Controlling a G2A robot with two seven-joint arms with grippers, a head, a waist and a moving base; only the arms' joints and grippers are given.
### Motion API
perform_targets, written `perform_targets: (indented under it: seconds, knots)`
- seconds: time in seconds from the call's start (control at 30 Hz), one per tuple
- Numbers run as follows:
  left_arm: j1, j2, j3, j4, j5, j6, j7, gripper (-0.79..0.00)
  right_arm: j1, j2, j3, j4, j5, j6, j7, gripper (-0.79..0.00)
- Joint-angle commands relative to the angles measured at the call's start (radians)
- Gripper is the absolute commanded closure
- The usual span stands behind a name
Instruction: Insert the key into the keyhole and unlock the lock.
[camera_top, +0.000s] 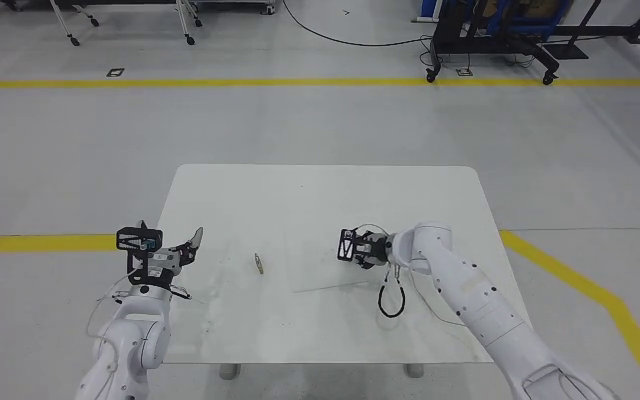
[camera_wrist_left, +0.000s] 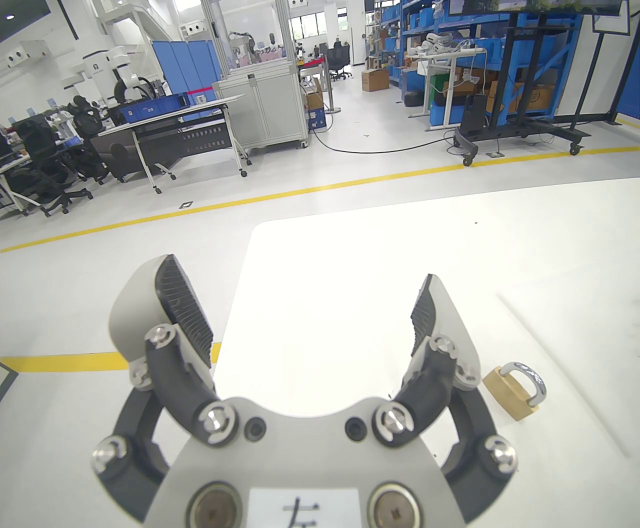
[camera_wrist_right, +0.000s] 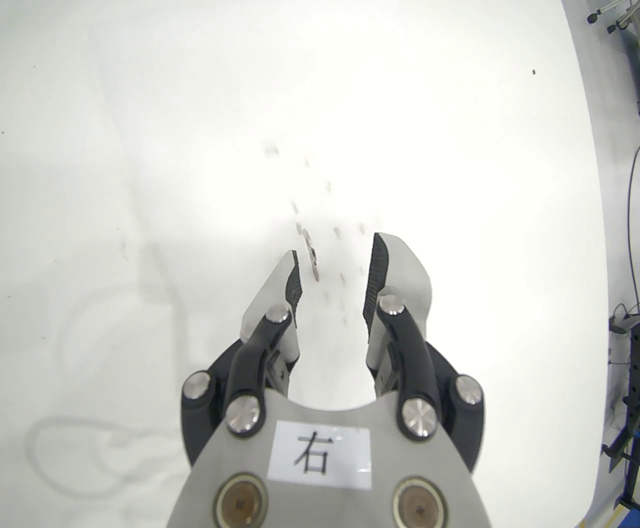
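A small brass padlock (camera_wrist_left: 517, 392) with a silver shackle lies on the white table (camera_top: 320, 190), just to the right of my left gripper (camera_wrist_left: 300, 300). That gripper hovers open and empty over the table's left edge (camera_top: 190, 265). The padlock (camera_top: 258, 262) sits between the two arms. A small silver key (camera_wrist_right: 310, 252) lies flat on the table right at the tips of my right gripper (camera_wrist_right: 335, 255), close to one fingertip (camera_wrist_right: 292, 270). The right gripper (camera_top: 352, 250) is open, low over the middle of the table, with nothing held.
A black cable loop (camera_top: 390, 300) hangs from the right arm over the table's front. The faint edge of a clear sheet (camera_wrist_left: 550, 350) runs across the tabletop to the right of the padlock. Yellow floor lines and carts are off the table.
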Motion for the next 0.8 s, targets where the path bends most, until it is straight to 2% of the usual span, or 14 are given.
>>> perform_targets:
  seconds: [0.0, 0.03, 0.17, 0.27, 0.3, 0.33, 0.4, 0.43, 0.47, 0.63, 0.77]
  knots:
    - [0.0, 0.0, 0.0, 0.0, 0.0, 0.0, 0.0, -0.785, 0.009, -0.003, -0.009, 0.009, 0.005, 0.0, 0.002, -0.32]
    - [0.0, 0.0, 0.0, 0.0, 0.0, 0.0, 0.0, -0.785, 0.013, -0.005, -0.014, 0.013, 0.007, 0.002, 0.003, -0.342]
    - [0.0, 0.0, 0.0, 0.0, 0.0, 0.0, 0.0, -0.785, 0.021, -0.007, -0.023, 0.015, 0.013, -0.002, -0.007, -0.336]
    - [0.0, 0.0, 0.0, 0.0, 0.0, 0.0, 0.0, -0.785, 0.025, -0.007, -0.03, 0.017, 0.008, -0.003, -0.002, -0.289]
    - [0.0, 0.0, 0.0, 0.0, 0.0, 0.0, 0.0, -0.785, 0.028, -0.008, -0.034, 0.02, 0.007, -0.002, 0.004, -0.265]
    - [0.0, 0.0, 0.0, 0.0, 0.0, 0.0, 0.0, -0.785, 0.031, -0.009, -0.039, 0.023, 0.005, -0.002, 0.011, -0.203]
    - [0.0, 0.0, 0.0, 0.0, 0.0, 0.0, 0.0, -0.785, 0.034, -0.011, -0.049, 0.022, -0.004, 0.001, 0.019, -0.185]
    - [0.0, 0.0, 0.0, 0.0, 0.0, 0.0, 0.0, -0.785, 0.035, -0.011, -0.05, 0.024, 0.002, 0.001, 0.014, -0.139]
    - [0.0, 0.0, 0.0, 0.0, 0.0, 0.0, 0.0, -0.785, 0.036, -0.011, -0.049, 0.026, 0.003, 0.003, 0.013, 0.0]
    - [0.0, 0.0, 0.0, 0.0, 0.0, 0.0, 0.0, -0.785, 0.028, -0.009, -0.043, 0.015, -0.001, 0.03, 0.024, 0.0]
    - [0.0, 0.0, 0.0, 0.0, 0.0, 0.0, 0.0, -0.785, -0.006, 0.005, 0.0, -0.034, 0.017, 0.033, -0.015, 0.0]
